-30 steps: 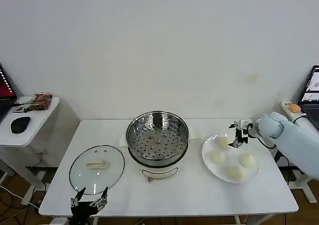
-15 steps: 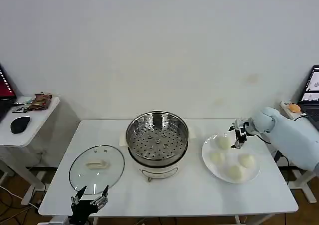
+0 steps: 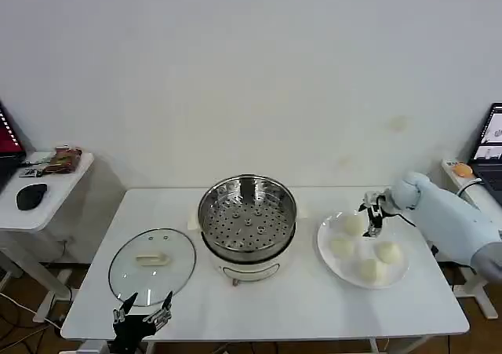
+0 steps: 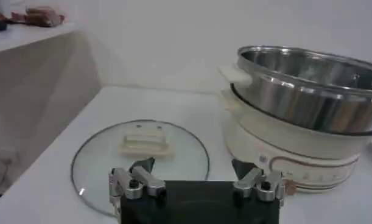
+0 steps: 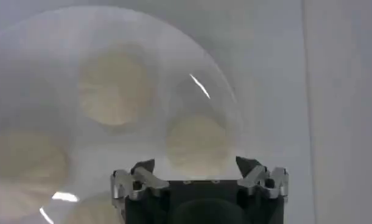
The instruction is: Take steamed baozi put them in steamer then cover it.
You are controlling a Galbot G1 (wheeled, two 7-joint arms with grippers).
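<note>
Right claw (image 3: 372, 217) spread over baozi (image 3: 353, 223), seemingly clear

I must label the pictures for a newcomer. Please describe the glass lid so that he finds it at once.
On the white table, look on the robot's left of the steamer. The cover lies flat there, near the left gripper: clear glass with a cream bar handle, unlike the opaque white plate.
</note>
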